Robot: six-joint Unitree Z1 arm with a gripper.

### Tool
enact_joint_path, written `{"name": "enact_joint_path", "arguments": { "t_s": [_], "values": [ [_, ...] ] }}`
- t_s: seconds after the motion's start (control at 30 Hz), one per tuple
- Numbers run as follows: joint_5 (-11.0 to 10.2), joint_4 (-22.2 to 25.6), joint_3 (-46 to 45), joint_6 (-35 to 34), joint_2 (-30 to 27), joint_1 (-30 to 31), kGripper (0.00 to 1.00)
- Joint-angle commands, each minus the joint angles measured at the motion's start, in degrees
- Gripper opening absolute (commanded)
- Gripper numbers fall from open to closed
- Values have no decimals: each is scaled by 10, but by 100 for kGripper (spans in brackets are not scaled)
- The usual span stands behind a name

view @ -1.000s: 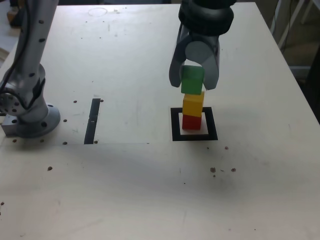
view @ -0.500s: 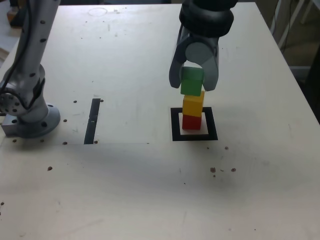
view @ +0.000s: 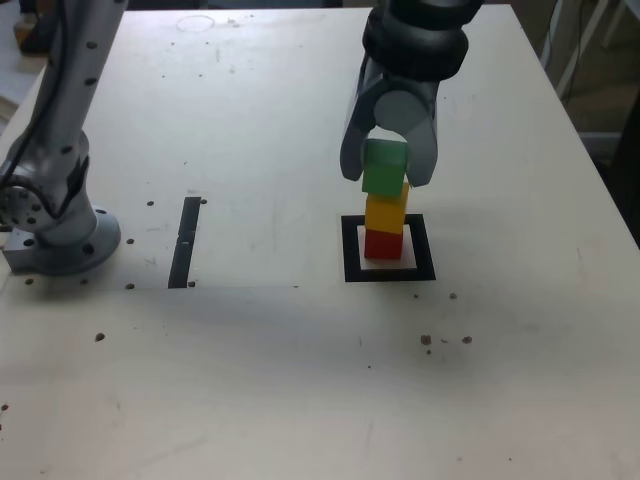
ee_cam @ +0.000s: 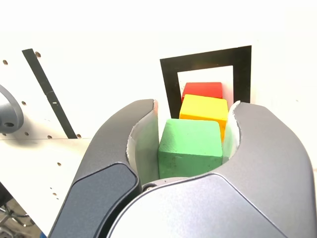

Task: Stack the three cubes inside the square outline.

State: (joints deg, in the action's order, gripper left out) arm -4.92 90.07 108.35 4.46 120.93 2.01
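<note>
Pale speckled table (view: 300, 380); black strip (view: 185, 241) well apart from outline (view: 349, 250). Gripper (view: 388, 170) clamped on green cube (view: 384, 167) above yellow cube (view: 385, 211).

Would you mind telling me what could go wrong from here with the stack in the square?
1. The green cube, clamped in the gripper, appears to sit a little toward the exterior view's left of the yellow cube; released like that, it might tip.
2. The yellow and red cube column is narrow, so a sideways nudge from the fingers on opening could topple it out of the square outline.

Green cube (view: 384, 168), yellow cube (view: 386, 212), red cube (view: 382, 243), black outline (view: 350, 250)
</note>
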Motion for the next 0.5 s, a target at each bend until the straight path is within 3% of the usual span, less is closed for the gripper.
{"name": "enact_joint_path", "arguments": {
  "t_s": [0.0, 0.33, 0.47],
  "values": [
    [2, 2, -2, 1, 4, -1, 43],
    [8, 2, -7, 2, 6, -2, 65],
    [9, 0, -9, 2, 4, -2, 79]
  ]
}}
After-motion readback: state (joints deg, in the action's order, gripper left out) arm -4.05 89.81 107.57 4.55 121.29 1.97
